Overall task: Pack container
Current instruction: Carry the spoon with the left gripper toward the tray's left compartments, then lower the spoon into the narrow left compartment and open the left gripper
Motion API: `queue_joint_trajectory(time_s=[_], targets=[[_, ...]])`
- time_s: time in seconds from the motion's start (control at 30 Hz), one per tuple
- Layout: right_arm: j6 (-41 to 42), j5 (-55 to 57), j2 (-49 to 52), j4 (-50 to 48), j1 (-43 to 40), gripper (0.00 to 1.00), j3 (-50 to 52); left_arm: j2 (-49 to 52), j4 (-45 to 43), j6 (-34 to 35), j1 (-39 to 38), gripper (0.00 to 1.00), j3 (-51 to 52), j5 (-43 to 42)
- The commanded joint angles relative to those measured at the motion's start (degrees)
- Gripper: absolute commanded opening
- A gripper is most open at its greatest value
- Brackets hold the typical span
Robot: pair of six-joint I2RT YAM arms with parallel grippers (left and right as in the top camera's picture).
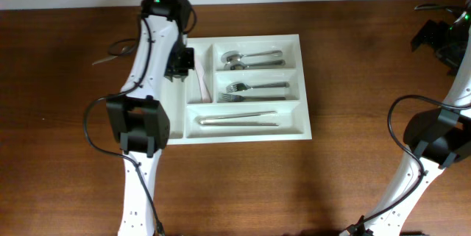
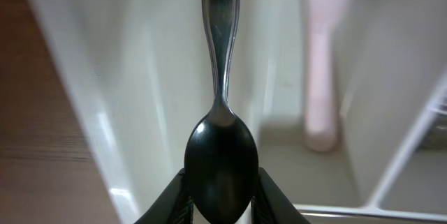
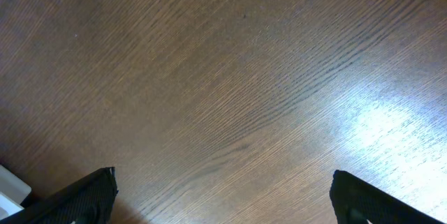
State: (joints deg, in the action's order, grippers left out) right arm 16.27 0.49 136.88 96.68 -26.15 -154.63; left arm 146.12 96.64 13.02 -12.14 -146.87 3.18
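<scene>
The container (image 1: 305, 81) is a white cutlery tray lying mid-table. My left gripper (image 1: 179, 61) hangs over its left end, shut on the bowl of a metal spoon (image 2: 221, 160). The spoon's handle points away from the wrist camera along a long white compartment (image 2: 150, 77), and black fingers (image 2: 170, 197) press the bowl from both sides. My right gripper (image 1: 440, 36) sits far off at the table's back right corner. In the right wrist view the right gripper (image 3: 223, 197) stands open over bare wood with nothing between its fingers.
The tray holds spoons (image 1: 252, 58) in its top wide compartment, forks (image 1: 254, 91) in the middle one and knives (image 1: 239, 119) in the bottom one. A pale pink utensil (image 1: 200, 83) lies in the narrow compartment beside my left gripper, seen blurred as the pink utensil (image 2: 321, 77).
</scene>
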Motion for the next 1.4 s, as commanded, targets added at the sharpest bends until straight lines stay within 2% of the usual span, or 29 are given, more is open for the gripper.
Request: queue_joint_trajectory(time_s=[0.0,0.67,0.97,1.17,1.2,1.3,1.37], targets=[[-0.20,-0.04,-1.62,0.00,0.26,0.99,-0.85,-1.73,0.07,-0.72,-1.33,0.02,0.55,-0.20],[-0.20,-0.04,-1.62,0.00,0.26,0.99,-0.85,-1.73,0.02,0.17,1.57,0.02,0.96,-0.15],[-0.20,-0.07,-1.62,0.00,0.26,0.99,-0.85,-1.73,0.04,0.17,3.06,0.02,7.87,0.92],[-0.20,-0.04,-1.62,0.00,0.26,0.99,-0.85,-1.73,-0.35,0.17,3.06,0.02,8.79,0.94],[-0.20,-0.04,-1.62,0.00,0.26,0.99,-0.85,-1.73,-0.35,0.17,3.06,0.04,8.79,0.92],[-0.20,-0.04,-1.62,0.00,0.26,0.99,-0.85,-1.73,-0.33,0.17,3.06,0.25,8.79,0.92],[-0.20,-0.04,-1.62,0.00,0.26,0.99,-0.85,-1.73,-0.35,0.17,3.06,0.31,8.76,0.92]])
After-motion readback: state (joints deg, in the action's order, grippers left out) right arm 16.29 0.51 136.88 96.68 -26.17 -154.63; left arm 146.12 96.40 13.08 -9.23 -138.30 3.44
